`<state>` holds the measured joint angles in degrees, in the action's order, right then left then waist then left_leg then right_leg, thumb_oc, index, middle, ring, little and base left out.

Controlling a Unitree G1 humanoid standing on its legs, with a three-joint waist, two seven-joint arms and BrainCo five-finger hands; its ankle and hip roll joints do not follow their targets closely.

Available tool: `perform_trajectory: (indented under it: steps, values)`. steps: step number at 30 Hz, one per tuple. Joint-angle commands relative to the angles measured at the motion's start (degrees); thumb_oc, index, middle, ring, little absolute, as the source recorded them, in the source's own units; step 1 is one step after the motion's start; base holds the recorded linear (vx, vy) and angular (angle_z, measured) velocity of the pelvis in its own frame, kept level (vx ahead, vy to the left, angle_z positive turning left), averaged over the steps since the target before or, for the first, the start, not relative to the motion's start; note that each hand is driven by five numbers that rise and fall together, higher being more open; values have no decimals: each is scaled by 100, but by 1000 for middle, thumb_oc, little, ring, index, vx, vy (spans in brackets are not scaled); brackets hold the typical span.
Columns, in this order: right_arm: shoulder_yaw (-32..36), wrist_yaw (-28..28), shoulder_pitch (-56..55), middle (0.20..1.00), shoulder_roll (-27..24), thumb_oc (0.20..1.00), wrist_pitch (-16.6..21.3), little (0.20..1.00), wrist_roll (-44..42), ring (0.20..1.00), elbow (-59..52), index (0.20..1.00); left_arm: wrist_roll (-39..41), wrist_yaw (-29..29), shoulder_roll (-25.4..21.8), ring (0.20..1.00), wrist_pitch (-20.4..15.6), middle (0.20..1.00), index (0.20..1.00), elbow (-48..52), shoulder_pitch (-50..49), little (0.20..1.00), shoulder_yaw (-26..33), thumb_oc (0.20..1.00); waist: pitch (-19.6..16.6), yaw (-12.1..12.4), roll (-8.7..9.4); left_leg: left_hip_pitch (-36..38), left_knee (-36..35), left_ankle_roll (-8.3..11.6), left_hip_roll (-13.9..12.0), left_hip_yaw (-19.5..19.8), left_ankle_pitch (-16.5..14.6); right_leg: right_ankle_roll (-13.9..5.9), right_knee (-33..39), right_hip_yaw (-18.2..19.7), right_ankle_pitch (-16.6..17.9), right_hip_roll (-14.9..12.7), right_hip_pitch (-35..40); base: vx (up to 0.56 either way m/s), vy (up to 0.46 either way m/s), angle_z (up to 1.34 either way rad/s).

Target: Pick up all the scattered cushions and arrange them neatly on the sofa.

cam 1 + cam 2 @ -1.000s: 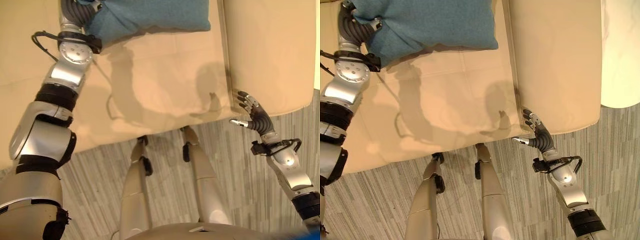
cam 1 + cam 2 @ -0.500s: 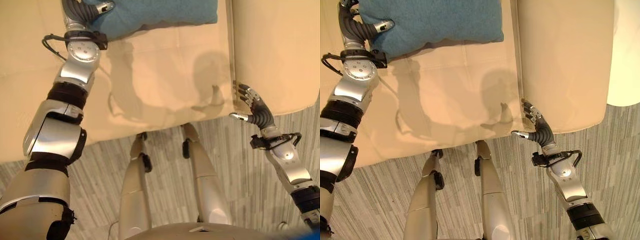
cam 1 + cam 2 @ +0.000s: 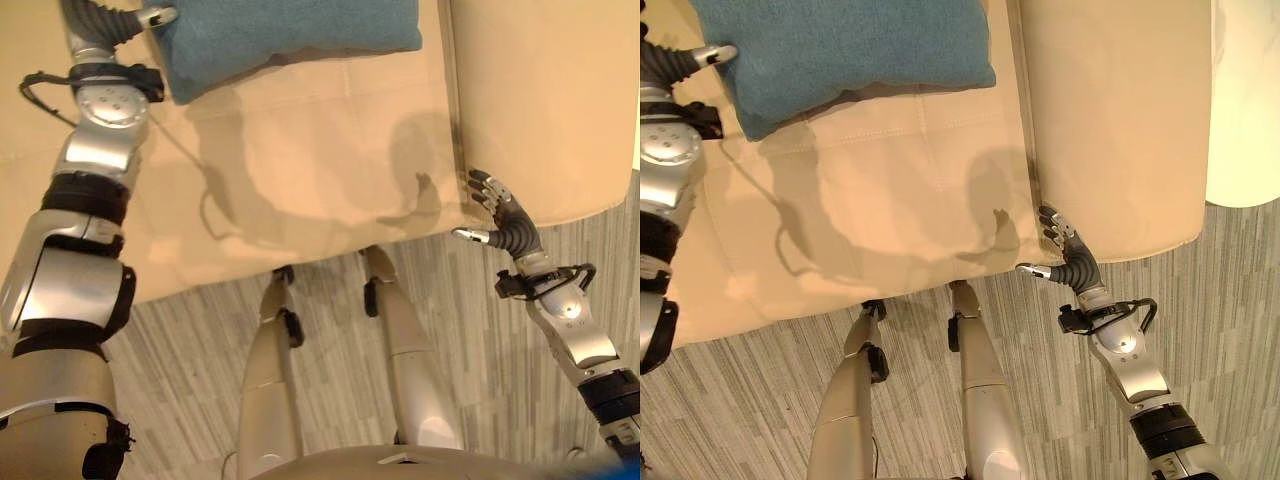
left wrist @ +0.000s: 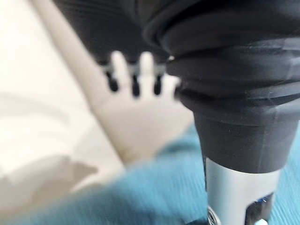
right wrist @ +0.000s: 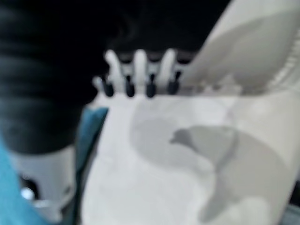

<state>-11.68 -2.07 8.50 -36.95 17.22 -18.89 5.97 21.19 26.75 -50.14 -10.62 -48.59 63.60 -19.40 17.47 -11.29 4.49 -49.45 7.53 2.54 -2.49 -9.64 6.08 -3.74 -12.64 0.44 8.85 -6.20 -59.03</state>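
The blue cushion (image 3: pixel 840 50) lies on the sofa (image 3: pixel 900 190) — soft, light, best gripped at a corner. Left hand (image 3: pixel 120 22) moves at its edge, fingers spread; right hand (image 3: pixel 1065 255) hangs slack, empty.

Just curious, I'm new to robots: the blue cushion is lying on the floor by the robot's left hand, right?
Not quite. The blue cushion lies on the sofa seat, not the floor, as the right eye view shows. It is indeed by the left hand, at the cushion's edge.

Warm bright light, soft shadows on the sofa (image 3: pixel 300 180); wrist views blurred.
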Motion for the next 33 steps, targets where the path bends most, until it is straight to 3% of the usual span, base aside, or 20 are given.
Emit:
perform_trajectory:
  steps: [1, 4, 8, 9, 10, 11, 12, 16, 21, 24, 27, 33]
  values:
    - [206, 142, -191, 1000, -291, 1000, 162, 1000, -222, 1000, -362, 1000, 346, -169, -186, 1000, -317, 1000, 1000, -214, -138, 1000, 629, 1000, -78, -18, -189, -289, 379, 101, -32, 819, -178, -479, 616, -43, 183, 49, 535, -26, 5, -5]
    - [249, 183, -217, 1000, -271, 1000, 170, 1000, -318, 1000, -353, 1000, 519, -197, -246, 1000, -388, 1000, 1000, -213, -682, 1000, 1082, 1000, -53, 57, -198, -263, 365, 116, -38, 806, -152, -470, 627, -62, 185, 38, 568, -16, 2, -1]
    - [262, 183, -336, 1000, -216, 1000, 164, 1000, -283, 1000, -344, 1000, 781, -225, 17, 1000, -573, 1000, 1000, 168, -1521, 1000, 1642, 1000, -19, 100, -196, -170, 362, 141, -48, 806, -137, -456, 616, -101, 170, 25, 670, -15, -10, 3]
    - [281, 156, -386, 1000, -181, 1000, 136, 1000, -242, 1000, -244, 1000, 920, -322, 325, 1000, -723, 1000, 1000, 565, -2189, 1000, 1887, 1000, -14, 179, -195, -37, 362, 148, -45, 812, -140, -438, 580, -125, 141, 24, 787, -18, -14, 9]
    - [268, 154, -385, 1000, -190, 1000, 137, 1000, -242, 1000, -243, 1000, 913, -316, 330, 1000, -716, 1000, 1000, 586, -2221, 1000, 1911, 1000, -14, 168, -200, -27, 358, 148, -46, 813, -140, -438, 583, -126, 140, 25, 796, -16, -34, 7]
    - [300, 149, -487, 1000, -102, 1000, 72, 1000, -166, 1000, -57, 1000, 917, -488, 708, 1000, -769, 1000, 1000, 989, -2940, 1000, 2041, 1000, -32, 260, -209, 183, 342, 156, -26, 813, -150, -421, 537, -168, 106, 11, 984, -5, -20, 3]
    - [291, 149, -487, 1000, -109, 1000, 73, 1000, -166, 1000, -57, 1000, 911, -483, 714, 1000, -764, 1000, 1000, 1007, -2963, 1000, 2057, 1000, -26, 252, -212, 201, 335, 156, -26, 813, -149, -421, 541, -169, 105, 11, 1001, -15, -39, 5]
    - [309, 18, -578, 1000, 23, 1000, -111, 1000, 282, 1000, 789, 1000, 469, -1038, 1721, 1000, -722, 1000, 1000, 1673, -4700, 1000, 1863, 1000, 8, 541, -265, 1289, 214, 228, 57, 814, -158, -391, 593, -342, -56, -50, 2159, -26, -57, 11]
    - [251, 41, -808, 1000, 206, 1000, -311, 1000, 675, 1000, 1988, 1000, 172, -1641, 2242, 1000, -486, 1000, 1000, 888, -5754, 1000, 1548, 1000, -155, 717, -308, 2452, -15, 213, 93, 803, -220, -406, 1013, -480, -119, -31, 3440, 39, -25, 13]
    - [134, 93, -815, 1000, 287, 1000, -385, 1000, 892, 1000, 2541, 1000, 16, -1869, 2439, 1000, -381, 1000, 1000, 381, -5917, 1000, 1433, 1000, -267, 744, -323, 2846, -180, 224, 104, 775, -202, -420, 1159, -546, -156, -4, 3845, 42, -39, 9]
    - [-111, 7, -681, 1000, 611, 1000, -603, 1000, 1381, 1000, 3988, 1000, -275, -2062, 2913, 1000, -131, 1000, 1000, -904, -6024, 1000, 1500, 1000, -538, 851, -358, 3556, -424, 243, 74, 786, -226, -426, 1386, -705, -294, 56, 4543, 51, -63, 8]
    - [-70, 2, -774, 1000, 1098, 1000, -806, 1000, 1589, 1000, 5087, 1000, -717, -2271, 3335, 1000, 130, 1000, 1000, -1798, -6261, 1000, 1555, 1000, -943, 974, -393, 4270, -627, 245, 1, 861, -281, -365, 1389, -879, -586, 170, 5250, 87, -78, 18]
